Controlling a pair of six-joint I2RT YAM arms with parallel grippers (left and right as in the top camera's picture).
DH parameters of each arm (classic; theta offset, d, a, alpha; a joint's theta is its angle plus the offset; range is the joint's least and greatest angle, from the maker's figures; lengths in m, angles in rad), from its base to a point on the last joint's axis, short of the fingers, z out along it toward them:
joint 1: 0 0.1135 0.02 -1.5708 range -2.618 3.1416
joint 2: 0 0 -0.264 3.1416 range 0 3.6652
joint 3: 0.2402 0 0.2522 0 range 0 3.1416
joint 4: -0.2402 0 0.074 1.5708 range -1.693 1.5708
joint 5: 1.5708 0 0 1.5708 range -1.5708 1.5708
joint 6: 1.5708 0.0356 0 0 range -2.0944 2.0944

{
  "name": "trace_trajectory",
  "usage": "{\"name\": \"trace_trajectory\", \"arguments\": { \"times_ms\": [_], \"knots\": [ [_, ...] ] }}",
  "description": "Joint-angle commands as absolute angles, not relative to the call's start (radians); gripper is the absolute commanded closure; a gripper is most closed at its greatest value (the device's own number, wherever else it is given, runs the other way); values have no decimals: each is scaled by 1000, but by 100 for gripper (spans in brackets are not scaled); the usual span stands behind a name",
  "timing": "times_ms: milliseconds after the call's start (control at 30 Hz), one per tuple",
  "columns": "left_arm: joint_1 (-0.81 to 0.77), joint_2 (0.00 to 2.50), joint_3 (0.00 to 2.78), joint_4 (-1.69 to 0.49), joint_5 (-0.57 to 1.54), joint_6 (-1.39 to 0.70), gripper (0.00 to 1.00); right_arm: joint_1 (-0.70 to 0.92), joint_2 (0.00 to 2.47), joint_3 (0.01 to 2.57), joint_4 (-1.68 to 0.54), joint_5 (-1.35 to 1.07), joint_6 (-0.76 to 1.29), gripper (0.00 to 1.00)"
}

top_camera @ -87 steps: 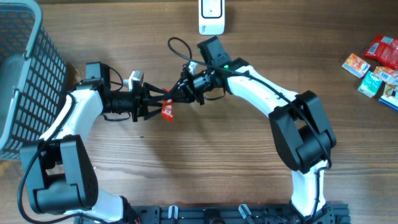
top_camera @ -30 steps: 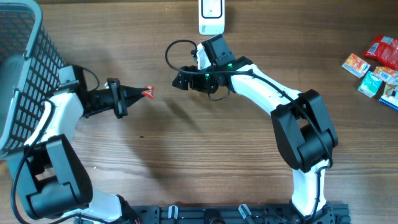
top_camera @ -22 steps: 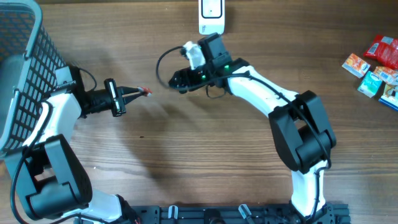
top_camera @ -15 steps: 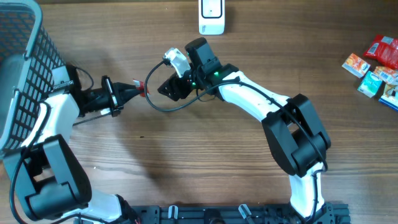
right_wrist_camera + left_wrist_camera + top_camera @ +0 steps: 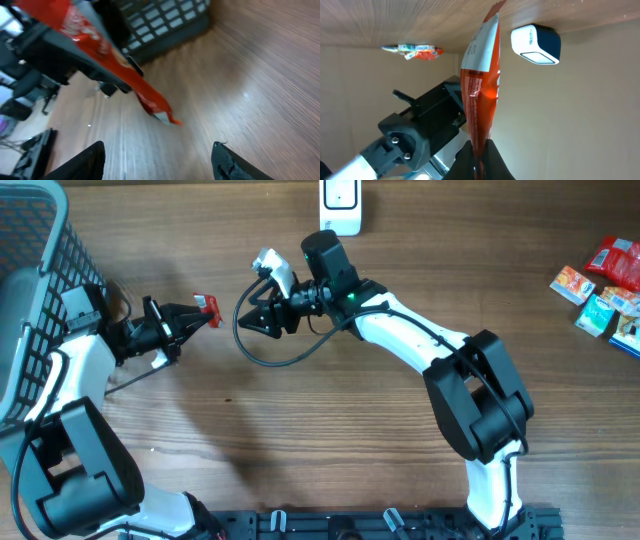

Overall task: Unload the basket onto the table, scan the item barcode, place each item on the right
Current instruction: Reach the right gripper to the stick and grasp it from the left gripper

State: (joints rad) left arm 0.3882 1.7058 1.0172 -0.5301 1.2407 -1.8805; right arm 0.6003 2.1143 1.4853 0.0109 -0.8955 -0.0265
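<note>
Left pincer (image 5: 190, 315) clamped on a red packet (image 5: 210, 307); right pincer (image 5: 252, 320) wide apart, empty, just beside the packet.

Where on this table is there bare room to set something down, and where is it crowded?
Bare wood: the front patch between left arm and right arm, and the stretch from there to the snack packets. Crowded: between left gripper, holding the red packet, and right gripper.

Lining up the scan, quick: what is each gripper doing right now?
Left gripper: closed, holding the red packet.
Right gripper: open, holding nothing.
</note>
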Motion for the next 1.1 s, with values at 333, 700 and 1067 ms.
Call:
{"name": "trace_trajectory", "arguments": {
  "times_ms": [333,700,1067],
  "knots": [
    [391,1714,1011,-530,1392,-1972,96,674,2087,1481,83,-965,-170,40],
    [391,1713,1011,-529,1490,-1970,96,701,2104,1481,161,-935,-210,42],
    [391,1708,1011,-529,1512,-1968,96,701,2171,1480,257,-770,-171,46]
  ]
}}
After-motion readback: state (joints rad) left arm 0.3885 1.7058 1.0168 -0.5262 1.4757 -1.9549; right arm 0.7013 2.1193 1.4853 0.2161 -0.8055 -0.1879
